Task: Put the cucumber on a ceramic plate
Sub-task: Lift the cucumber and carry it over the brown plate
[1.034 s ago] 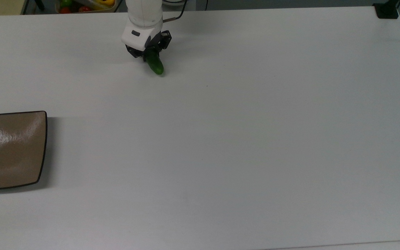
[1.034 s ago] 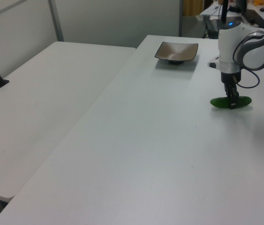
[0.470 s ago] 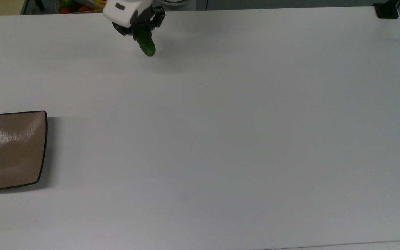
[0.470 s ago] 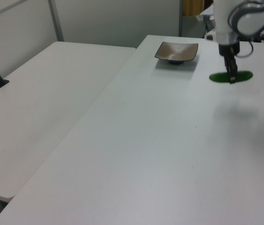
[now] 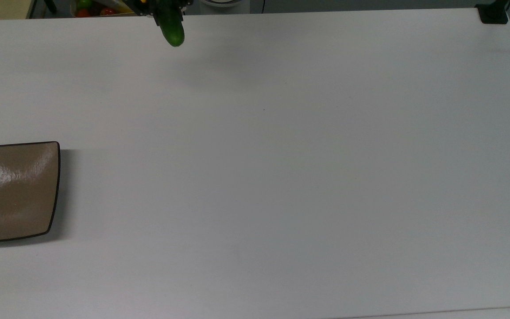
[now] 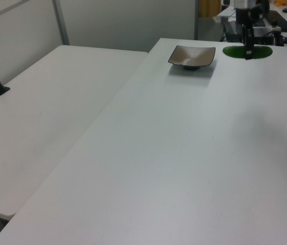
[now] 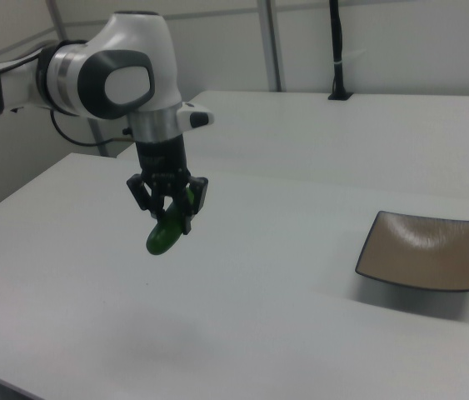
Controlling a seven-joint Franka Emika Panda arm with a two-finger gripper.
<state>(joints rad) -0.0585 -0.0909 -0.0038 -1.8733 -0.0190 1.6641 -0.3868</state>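
the claw grips the cucumber mid-length at frame centre-left, likely light, stiff and slippery.

- No writing, label, brand, number or sign is showing legibly anywhere from where I am standing.
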